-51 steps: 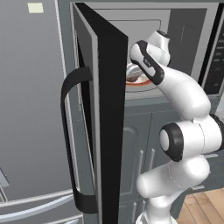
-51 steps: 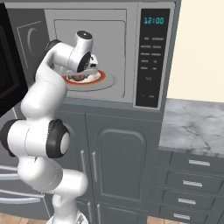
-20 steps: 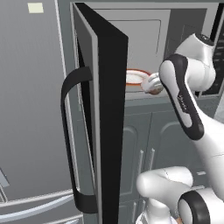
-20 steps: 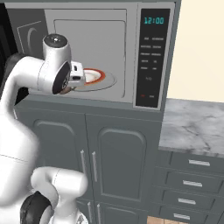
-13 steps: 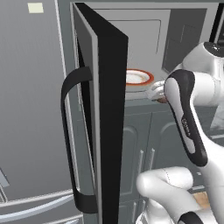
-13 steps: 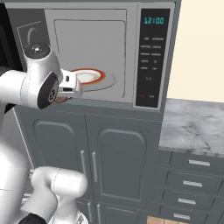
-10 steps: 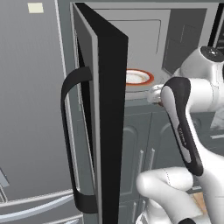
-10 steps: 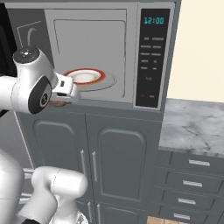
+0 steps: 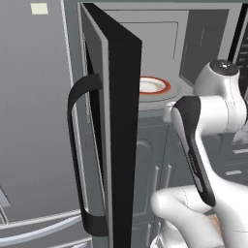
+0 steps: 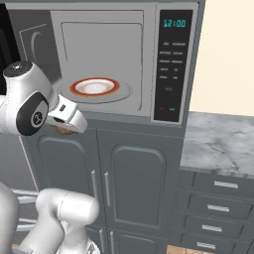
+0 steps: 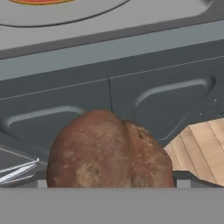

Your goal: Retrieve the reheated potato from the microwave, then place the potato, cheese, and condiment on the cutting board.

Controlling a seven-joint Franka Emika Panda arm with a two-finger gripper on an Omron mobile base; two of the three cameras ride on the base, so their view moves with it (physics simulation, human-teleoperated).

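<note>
One potato [image 11: 109,151], brown and lumpy with a crease down its middle, sits right up against the hand camera, low in that view and close between where the finger tips would rise. From the right base view a sliver of the same brown lump [image 10: 63,131] peeks out under the white hand, so the gripper [image 10: 67,124] is clamped around the potato with its jaws spread wide to fit it. The hand hangs just outside the microwave [image 10: 168,64], below the lip of its cavity and in front of the grey cabinet doors [image 10: 134,183] beneath.

Inside the cavity an orange-rimmed plate [image 10: 94,87] rests on the round turntable, bare on top. From the left base view the same plate [image 9: 154,85] shows past the edge of the microwave door [image 9: 114,121], which stands swung wide open toward the camera, its curved black handle [image 9: 80,155] on the near face. The button panel with its lit clock [image 10: 174,23] is to the right of the cavity.

Further out, a grey fridge [image 9: 34,121] fills the left side, a marble counter [image 10: 218,144] runs to the right of the microwave column with drawers under it, and the hand view catches a patch of wooden floor [image 11: 201,144] at lower right.
</note>
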